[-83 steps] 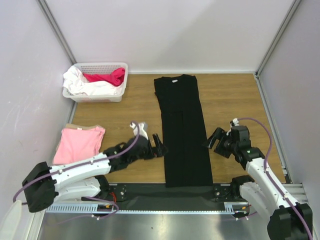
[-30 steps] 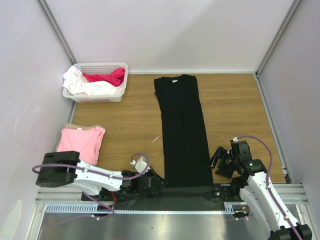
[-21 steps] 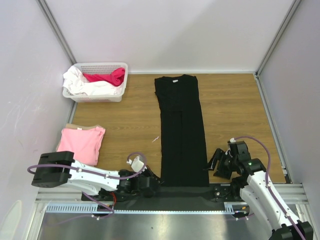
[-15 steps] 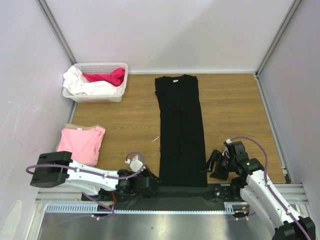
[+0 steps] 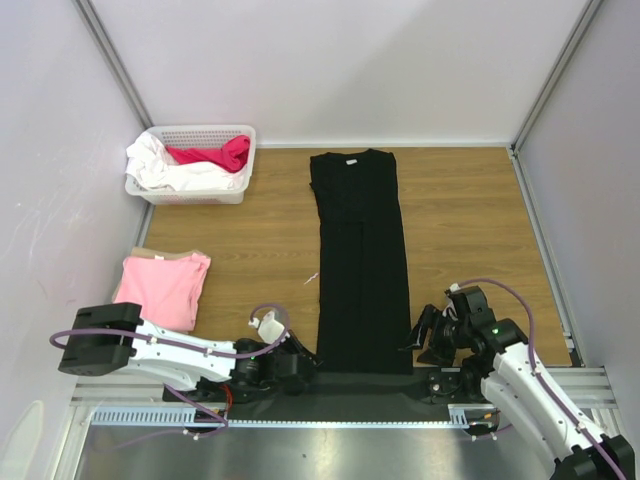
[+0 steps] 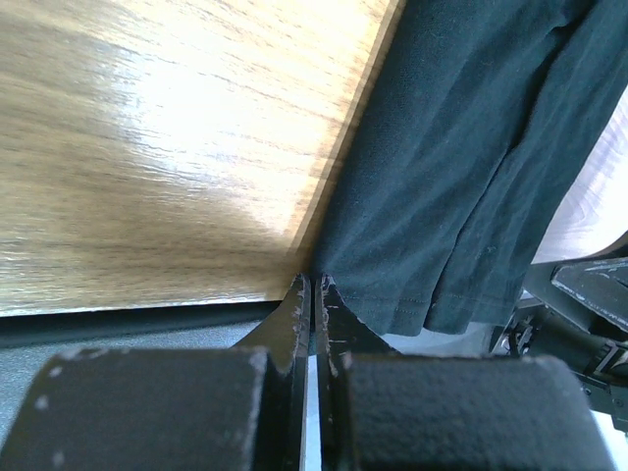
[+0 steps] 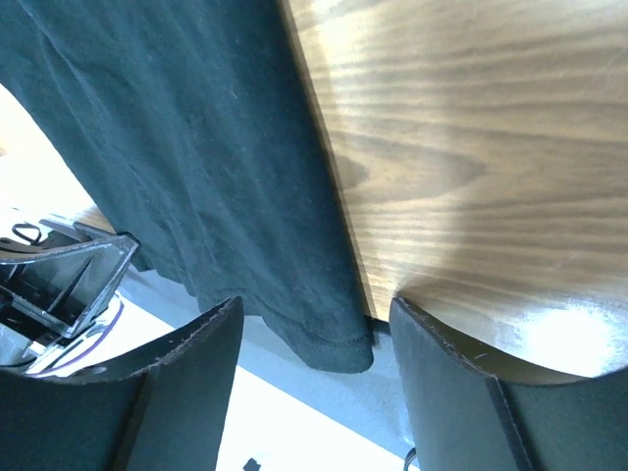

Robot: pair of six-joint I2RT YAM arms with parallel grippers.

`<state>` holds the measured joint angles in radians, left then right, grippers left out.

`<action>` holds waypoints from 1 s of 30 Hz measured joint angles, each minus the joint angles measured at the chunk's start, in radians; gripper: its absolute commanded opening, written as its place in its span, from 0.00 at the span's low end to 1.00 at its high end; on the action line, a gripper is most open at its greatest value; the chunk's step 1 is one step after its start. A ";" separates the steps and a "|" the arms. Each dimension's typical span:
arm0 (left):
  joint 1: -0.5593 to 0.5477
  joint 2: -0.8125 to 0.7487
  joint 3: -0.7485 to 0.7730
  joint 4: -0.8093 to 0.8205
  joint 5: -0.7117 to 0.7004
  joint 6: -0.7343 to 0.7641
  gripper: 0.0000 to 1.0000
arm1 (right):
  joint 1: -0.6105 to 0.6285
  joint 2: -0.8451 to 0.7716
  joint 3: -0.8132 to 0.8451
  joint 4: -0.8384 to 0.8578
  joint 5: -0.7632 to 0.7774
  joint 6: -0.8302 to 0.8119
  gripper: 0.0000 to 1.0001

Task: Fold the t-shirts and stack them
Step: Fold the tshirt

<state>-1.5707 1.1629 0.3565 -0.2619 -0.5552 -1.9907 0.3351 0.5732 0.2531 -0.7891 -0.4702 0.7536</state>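
The black t-shirt [image 5: 362, 260] lies folded into a long narrow strip down the middle of the table, collar far, hem at the near edge. My left gripper [image 5: 306, 362] is low at the hem's left corner. In the left wrist view its jaws [image 6: 312, 282] are pressed together right at that corner of the cloth [image 6: 461, 147]. My right gripper [image 5: 417, 340] stands open at the hem's right corner. That corner [image 7: 334, 343] hangs between its fingers [image 7: 316, 302] without touching them. The pink t-shirt [image 5: 160, 285] lies folded at the left.
A white basket [image 5: 200, 133] with white and red clothes stands at the back left. A dark strip and a metal rail [image 5: 350, 420] run along the table's near edge under the hem. Walls close in the left, the right and the back.
Both grippers have come down to the hem's corners at the near edge. The hem end has slid a little to the left along with the left gripper. The right gripper has edged left.
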 measured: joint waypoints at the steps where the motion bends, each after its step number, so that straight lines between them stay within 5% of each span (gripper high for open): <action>1: 0.000 -0.001 0.000 -0.003 -0.001 0.000 0.00 | 0.005 -0.005 -0.002 -0.004 0.000 0.007 0.67; 11: -0.001 -0.005 0.000 -0.013 -0.010 0.000 0.00 | 0.100 -0.017 -0.010 -0.010 0.003 0.068 0.65; 20: -0.001 -0.006 -0.001 -0.012 -0.011 0.000 0.00 | 0.196 0.033 -0.024 0.064 0.037 0.141 0.48; 28: -0.002 -0.009 -0.003 -0.013 -0.015 0.000 0.00 | 0.266 0.068 -0.027 0.077 0.096 0.185 0.01; 30: -0.002 -0.012 -0.003 -0.018 -0.016 0.000 0.00 | 0.267 0.069 -0.027 0.074 0.098 0.191 0.00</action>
<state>-1.5726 1.1511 0.3534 -0.2794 -0.5713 -1.9907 0.6022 0.6418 0.2260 -0.7147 -0.3721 0.9443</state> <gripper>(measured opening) 0.014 0.035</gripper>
